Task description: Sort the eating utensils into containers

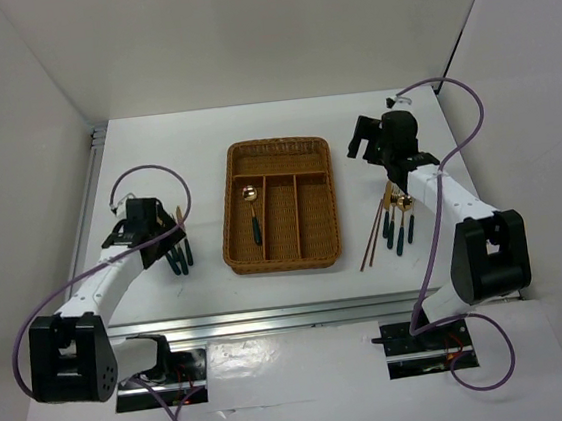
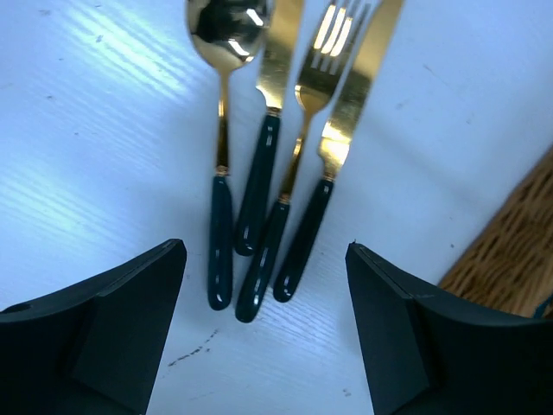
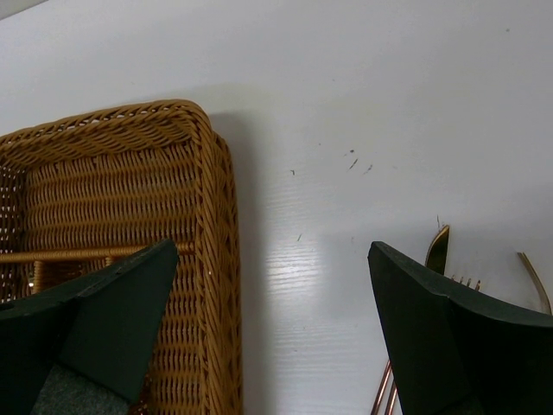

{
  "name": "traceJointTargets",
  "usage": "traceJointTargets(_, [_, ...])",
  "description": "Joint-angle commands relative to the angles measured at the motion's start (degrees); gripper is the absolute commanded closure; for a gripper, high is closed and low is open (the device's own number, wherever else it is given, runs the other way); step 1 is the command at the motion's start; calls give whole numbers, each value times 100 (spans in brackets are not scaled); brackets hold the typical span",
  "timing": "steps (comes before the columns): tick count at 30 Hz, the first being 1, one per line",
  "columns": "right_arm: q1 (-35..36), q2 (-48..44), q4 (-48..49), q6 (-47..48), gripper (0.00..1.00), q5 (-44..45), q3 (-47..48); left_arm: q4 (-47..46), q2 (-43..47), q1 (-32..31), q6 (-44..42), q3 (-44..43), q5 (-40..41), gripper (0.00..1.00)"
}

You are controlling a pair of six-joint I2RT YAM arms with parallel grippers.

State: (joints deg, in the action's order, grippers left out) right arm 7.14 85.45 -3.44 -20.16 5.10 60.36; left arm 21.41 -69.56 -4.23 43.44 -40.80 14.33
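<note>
The brown wicker tray (image 1: 279, 206) lies mid-table, with one teal-handled gold spoon (image 1: 251, 216) in its left long slot. My left gripper (image 1: 160, 238) is open and empty, low over several teal-handled utensils (image 1: 178, 257). The left wrist view shows a spoon (image 2: 220, 173), a knife (image 2: 263, 147), a fork (image 2: 298, 164) and a second knife (image 2: 335, 147), their handle ends between my open left gripper (image 2: 266, 251). My right gripper (image 1: 362, 140) is open and empty, right of the tray's far corner (image 3: 203, 199), above bare table (image 3: 273, 251). More utensils (image 1: 399, 220) and chopsticks (image 1: 372, 236) lie right of the tray.
White walls enclose the table on three sides. Purple cables (image 1: 463, 126) loop from both arms. In the right wrist view, chopstick ends (image 3: 384, 393) and gold utensil tips (image 3: 438, 246) show beside the right finger. The tray's edge (image 2: 510, 251) shows right of the left gripper.
</note>
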Motion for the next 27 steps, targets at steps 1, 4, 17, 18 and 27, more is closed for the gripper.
traceJointTargets(1, [7,-2,45,-49,0,-27,81,-49,-22,238,270,98,18,12])
traceJointTargets(4, [7,50,45,-49,0,-27,81,4,-294,396,358,159,-43,15])
traceJointTargets(17, [7,279,45,-49,0,-27,134,-322,-462,880,147,388,-404,30])
traceJointTargets(18, [7,279,45,-49,0,-27,186,-382,-532,880,147,388,-404,30])
traceJointTargets(27, [7,279,45,-49,0,-27,187,-340,-1059,880,-37,204,-299,34])
